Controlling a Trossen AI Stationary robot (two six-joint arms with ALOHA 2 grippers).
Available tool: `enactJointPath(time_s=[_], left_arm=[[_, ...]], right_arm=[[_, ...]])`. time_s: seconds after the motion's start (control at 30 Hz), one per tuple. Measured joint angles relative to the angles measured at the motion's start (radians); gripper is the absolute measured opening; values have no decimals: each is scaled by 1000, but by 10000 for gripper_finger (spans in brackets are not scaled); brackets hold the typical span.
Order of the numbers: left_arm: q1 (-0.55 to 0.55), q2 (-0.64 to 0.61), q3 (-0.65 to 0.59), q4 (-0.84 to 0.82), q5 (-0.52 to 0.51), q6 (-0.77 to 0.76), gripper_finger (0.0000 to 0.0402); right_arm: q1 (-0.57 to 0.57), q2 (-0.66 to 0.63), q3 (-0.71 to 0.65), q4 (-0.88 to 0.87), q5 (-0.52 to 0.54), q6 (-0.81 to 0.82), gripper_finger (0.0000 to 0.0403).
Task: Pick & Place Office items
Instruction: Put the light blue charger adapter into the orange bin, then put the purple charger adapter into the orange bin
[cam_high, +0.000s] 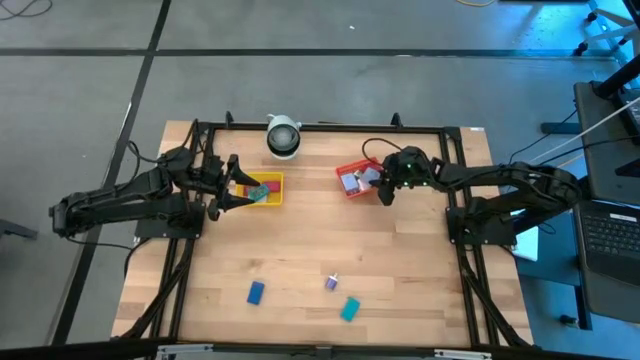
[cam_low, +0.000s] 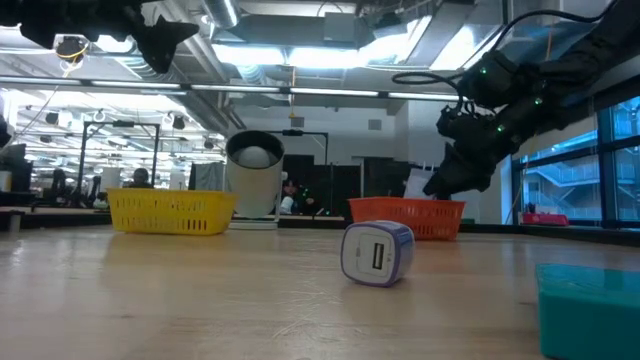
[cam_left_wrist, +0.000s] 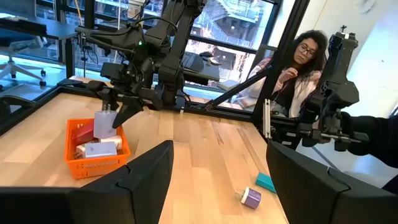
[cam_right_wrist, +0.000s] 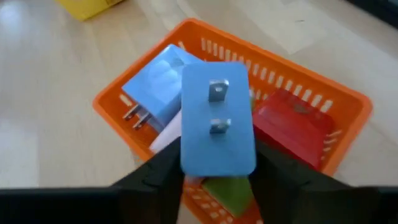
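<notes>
The office items are small blocky plug adapters. My right gripper (cam_high: 384, 184) hangs over the red tray (cam_high: 345, 190) and is opening around a blue item (cam_right_wrist: 217, 124) with two metal prongs. The red tray (cam_right_wrist: 348, 118) also holds a light blue item (cam_right_wrist: 155, 84), a red one (cam_right_wrist: 292, 124), a green one (cam_right_wrist: 227, 193) and a whitish one. My left gripper (cam_high: 232, 190) is open and holds nothing, raised beside the yellow tray (cam_high: 272, 180), where a red and a teal piece lie. On the table lie a blue item (cam_high: 256, 292), a purple one (cam_high: 331, 283) and a teal one (cam_high: 349, 309). My right gripper has the blue item between its two fingers (cam_right_wrist: 161, 174), on the two long sides near its lower end (cam_right_wrist: 214, 158). The fingers slant down from above. The item is lifted clear above the red tray, and its pronged face (cam_right_wrist: 217, 93) is turned toward the wrist camera.
A white round device (cam_high: 283, 137) stands at the table's far edge between the trays. The purple item (cam_low: 378, 253) and the teal one (cam_low: 590, 305) lie near the table's near edge. A person (cam_left_wrist: 298, 68) sits beyond the table. Bare wood lies in the middle.
</notes>
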Motion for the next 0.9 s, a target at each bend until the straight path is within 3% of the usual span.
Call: enactJointPath(time_s=[0.13,0.27,0.9], left_arm=[[0,0,0,0,0,0,253],[0,0,0,-1,0,-8,253],[-1,48,0,-32,9,-61,253]], right_arm=[[0,-2,28,-11,7,3,225],[0,-3,85,-54,-8,-8,251],[21,-3,237,-176,-92,-79,239]])
